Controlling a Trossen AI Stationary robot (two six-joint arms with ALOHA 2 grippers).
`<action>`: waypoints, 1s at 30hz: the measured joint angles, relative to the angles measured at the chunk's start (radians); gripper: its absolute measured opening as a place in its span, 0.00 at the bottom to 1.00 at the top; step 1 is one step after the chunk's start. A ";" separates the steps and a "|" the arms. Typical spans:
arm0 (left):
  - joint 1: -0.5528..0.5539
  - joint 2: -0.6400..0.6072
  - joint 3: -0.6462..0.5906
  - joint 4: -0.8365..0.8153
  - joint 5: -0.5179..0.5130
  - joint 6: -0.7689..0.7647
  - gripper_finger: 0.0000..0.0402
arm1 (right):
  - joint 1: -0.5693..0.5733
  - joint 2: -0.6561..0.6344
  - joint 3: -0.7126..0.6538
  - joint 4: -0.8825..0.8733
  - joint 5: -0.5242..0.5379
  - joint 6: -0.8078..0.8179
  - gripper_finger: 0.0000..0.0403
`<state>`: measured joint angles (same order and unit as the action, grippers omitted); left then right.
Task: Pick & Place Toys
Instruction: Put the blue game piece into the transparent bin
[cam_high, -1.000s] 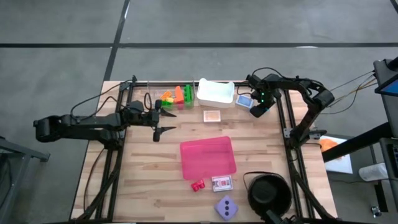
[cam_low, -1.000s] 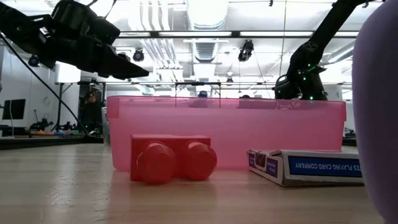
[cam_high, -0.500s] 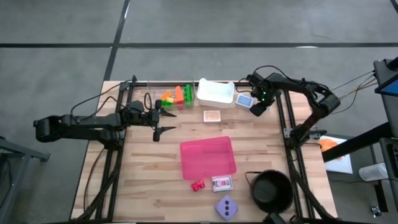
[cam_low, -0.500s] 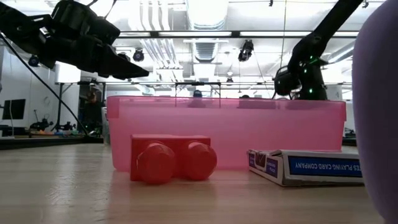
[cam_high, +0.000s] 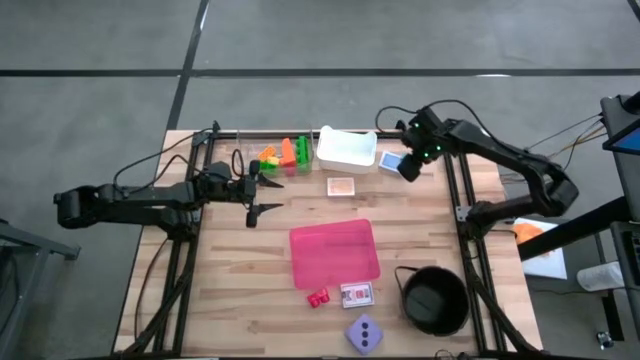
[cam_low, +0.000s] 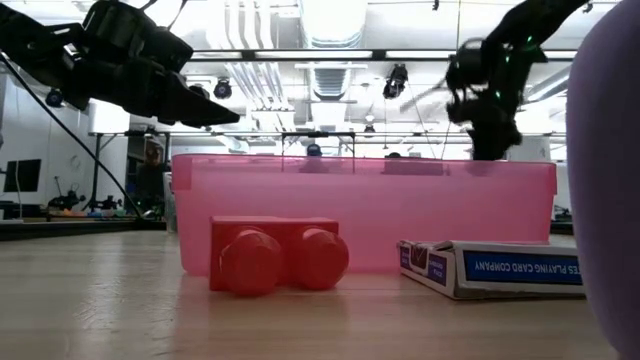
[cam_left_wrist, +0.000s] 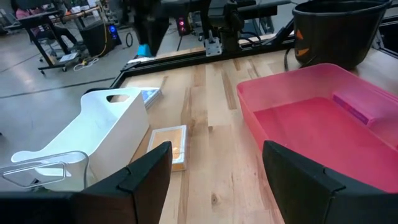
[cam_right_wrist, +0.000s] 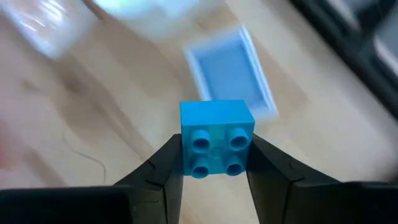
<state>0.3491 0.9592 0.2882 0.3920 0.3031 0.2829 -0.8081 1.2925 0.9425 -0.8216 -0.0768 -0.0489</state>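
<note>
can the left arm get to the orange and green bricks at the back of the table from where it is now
Probably yes. The left gripper hovers open just in front of the orange and green bricks, with the wall of their clear bin between them. The white container sits off to one side.

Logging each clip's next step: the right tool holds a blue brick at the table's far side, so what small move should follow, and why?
Probably carry it left toward the clear bin of bricks. The right tool is shut on the blue brick above a blue card, and the bin already holds other bricks. The left tool waits open.

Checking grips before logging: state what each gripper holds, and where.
Right gripper holds a blue brick, fingers on its two opposite sides. Left gripper is open, holding nothing.
</note>
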 joint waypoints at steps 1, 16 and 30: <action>0.000 0.000 0.000 0.000 0.000 0.000 0.64 | 0.017 -0.013 -0.001 0.035 -0.023 0.003 0.33; 0.000 0.000 0.000 0.000 0.000 0.007 0.64 | 0.313 0.067 -0.157 0.938 -0.153 0.041 0.33; 0.000 -0.008 0.000 0.009 -0.030 0.031 0.64 | 0.392 0.456 0.044 1.302 -0.153 0.091 0.33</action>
<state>0.3492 0.9516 0.2882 0.4005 0.2734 0.3143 -0.4160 1.7482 0.9868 0.4808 -0.2295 0.0424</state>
